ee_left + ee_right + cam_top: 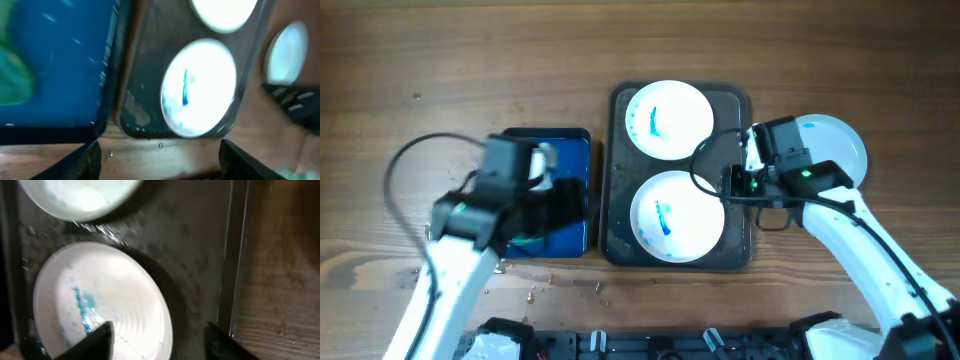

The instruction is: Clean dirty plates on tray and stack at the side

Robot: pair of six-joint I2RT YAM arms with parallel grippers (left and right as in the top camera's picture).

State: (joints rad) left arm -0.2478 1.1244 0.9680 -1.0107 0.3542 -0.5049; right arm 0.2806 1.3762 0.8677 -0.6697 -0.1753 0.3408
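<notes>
The dark tray [735, 100] lies mid-table with two white plates on it, both smeared blue: a far one [668, 120] and a near one [677, 215]. A third plate [840, 145] lies on the wood right of the tray, partly under my right arm. My right gripper [738, 186] is open and empty at the near plate's right rim; in the right wrist view its fingers [160, 342] straddle that rim of the plate [100, 300] on the tray [200, 255]. My left gripper [566, 205] hovers over the blue tray, open and empty [160, 165]. The near plate [200, 87] lies ahead of it.
The small blue tray [575, 145] sits left of the dark tray; its green sponge shows in the left wrist view [12, 75]. Water drops [535, 290] spot the wood near the front edge. Black fixtures line the table's front.
</notes>
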